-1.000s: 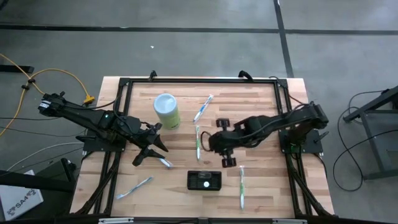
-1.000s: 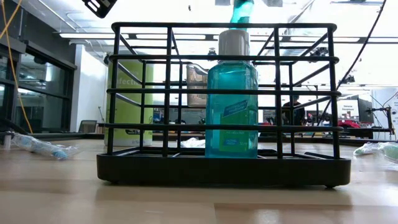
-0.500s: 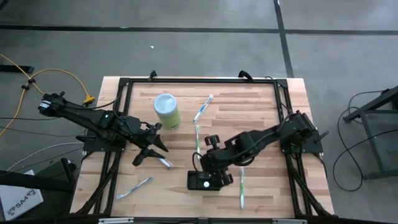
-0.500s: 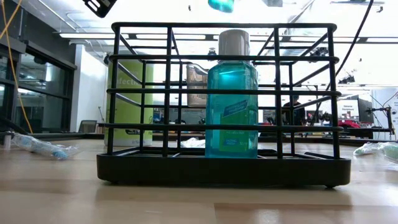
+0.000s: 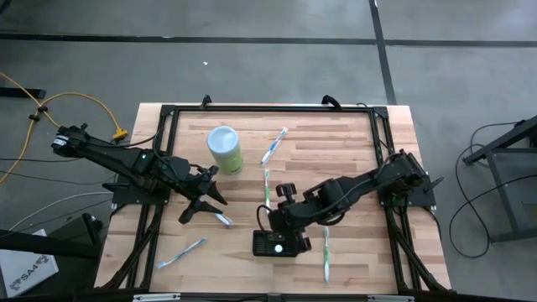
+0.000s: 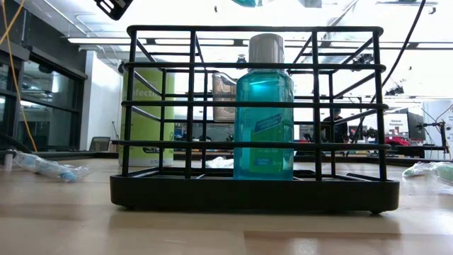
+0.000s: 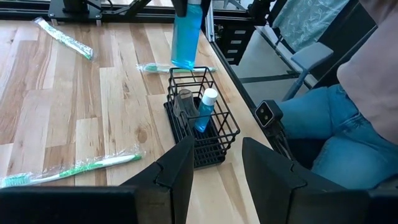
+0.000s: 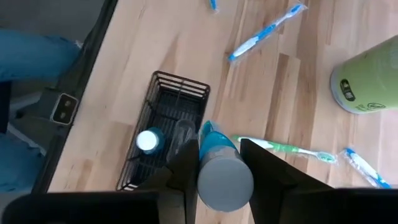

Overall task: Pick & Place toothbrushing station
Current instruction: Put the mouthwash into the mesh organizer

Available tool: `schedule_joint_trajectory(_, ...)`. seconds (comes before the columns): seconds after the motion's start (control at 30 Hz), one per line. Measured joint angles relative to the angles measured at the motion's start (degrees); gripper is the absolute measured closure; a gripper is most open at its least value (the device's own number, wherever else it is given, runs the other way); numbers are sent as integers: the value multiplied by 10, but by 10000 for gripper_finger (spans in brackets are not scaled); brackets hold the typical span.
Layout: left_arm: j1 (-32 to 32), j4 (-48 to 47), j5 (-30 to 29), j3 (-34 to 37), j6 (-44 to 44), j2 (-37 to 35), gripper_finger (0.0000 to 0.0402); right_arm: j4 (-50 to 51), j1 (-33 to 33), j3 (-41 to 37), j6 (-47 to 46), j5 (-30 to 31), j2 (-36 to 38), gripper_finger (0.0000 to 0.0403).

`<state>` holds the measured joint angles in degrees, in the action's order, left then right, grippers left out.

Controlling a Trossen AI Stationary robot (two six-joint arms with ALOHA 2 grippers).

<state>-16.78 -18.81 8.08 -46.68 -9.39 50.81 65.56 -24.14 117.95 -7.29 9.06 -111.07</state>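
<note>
**A:** Wide wooden desk [image 5: 352, 151] seen from above, with a black frame round its edge and a dark arm coming in from each side.

**B:** A person in jeans [image 7: 336, 143] sits just off the desk's front edge, close to the action.

**A:** The toothbrushing station [image 6: 177, 191], a black wire rack on a solid base, stands upright near the middle of that front edge.

**B:** The right gripper [image 8: 217, 152] hangs directly above it. Its jaws are clamped on a blue bottle with a grey cap [image 8: 222, 171], which is clear of the rack's top rim.

**A:** The left gripper [image 7: 217, 144] hovers over the left side of the desk, well apart from the rack. Its jaws are spread with nothing between them.

**B:** A pale green cylinder [image 5: 225, 149] with a whitish top stands toward the back of the desk.

**A:** Inside the rack is a small blue mouthwash bottle [image 6: 263, 120], white cap, upright. There's a clear container [image 6: 224, 95] in there with it, but I can't tell what it is.

**B:** Toothbrushes lie loose around the desk. A green one [image 5: 267, 193] is behind the rack and another green one [image 5: 326, 252] is just to its right. A blue one [image 5: 274, 144] is near the cylinder and a second blue one [image 5: 180, 253] is at the front left.
</note>
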Motion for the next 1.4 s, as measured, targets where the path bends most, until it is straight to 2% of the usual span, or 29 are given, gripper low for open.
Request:
schedule_joint_trajectory(0.27,0,0,0,0,0,0,269,-10,-1,1,6,-12,-18,311)
schedule_joint_trajectory(0.5,0,0,0,0,0,0,269,-14,-3,-1,22,-70,-47,311)
schedule_joint_trajectory(0.9,0,2,0,0,0,0,269,-19,-1,0,110,-87,-57,311)
schedule_joint_trajectory(1.07,0,4,0,0,0,0,269,-57,-1,0,130,-91,-57,311)
schedule_joint_trajectory(1.4,0,9,0,0,0,0,269,-71,2,0,146,-99,-79,311)
